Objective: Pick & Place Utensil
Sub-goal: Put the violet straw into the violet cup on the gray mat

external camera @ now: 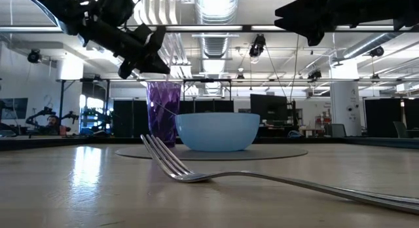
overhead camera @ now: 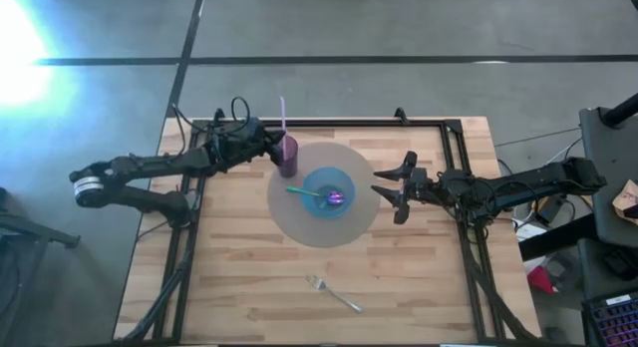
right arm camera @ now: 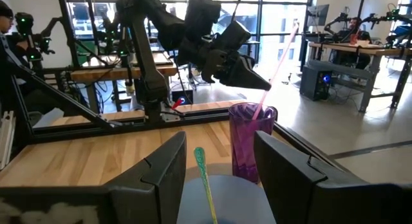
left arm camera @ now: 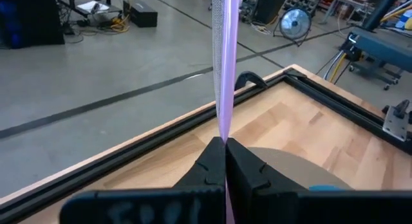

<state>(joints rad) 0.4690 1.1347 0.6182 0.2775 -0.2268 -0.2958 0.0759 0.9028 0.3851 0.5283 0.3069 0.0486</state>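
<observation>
A long thin lilac utensil (overhead camera: 282, 116) stands slanted in a purple cup (overhead camera: 288, 158) at the far left edge of a grey round mat (overhead camera: 299, 222). My left gripper (overhead camera: 275, 145) is shut on it just above the cup's rim. A blue bowl (overhead camera: 329, 193) in the mat's middle holds a spoon with a green handle (overhead camera: 302, 192) that leans on the bowl's rim. My right gripper (overhead camera: 392, 189) hovers open at the mat's right edge, touching nothing. A metal fork (overhead camera: 334, 294) lies flat on the wood near the table's near edge. My left gripper pinches the lilac utensil between its two fingers at about mid-length (left arm camera: 224, 135), coming from the table's left side, slanting down. The fingers lie across it. The upper end (right arm camera: 293, 31) sticks up past the fingers and the lower end (right arm camera: 257, 111) is inside the cup.
A black metal frame (overhead camera: 454, 138) runs along the table's far and right edges. Bare wood lies on the near side around the fork (external camera: 262, 179). The cup (external camera: 163, 113) and bowl (external camera: 217, 131) stand close together under both arms.
</observation>
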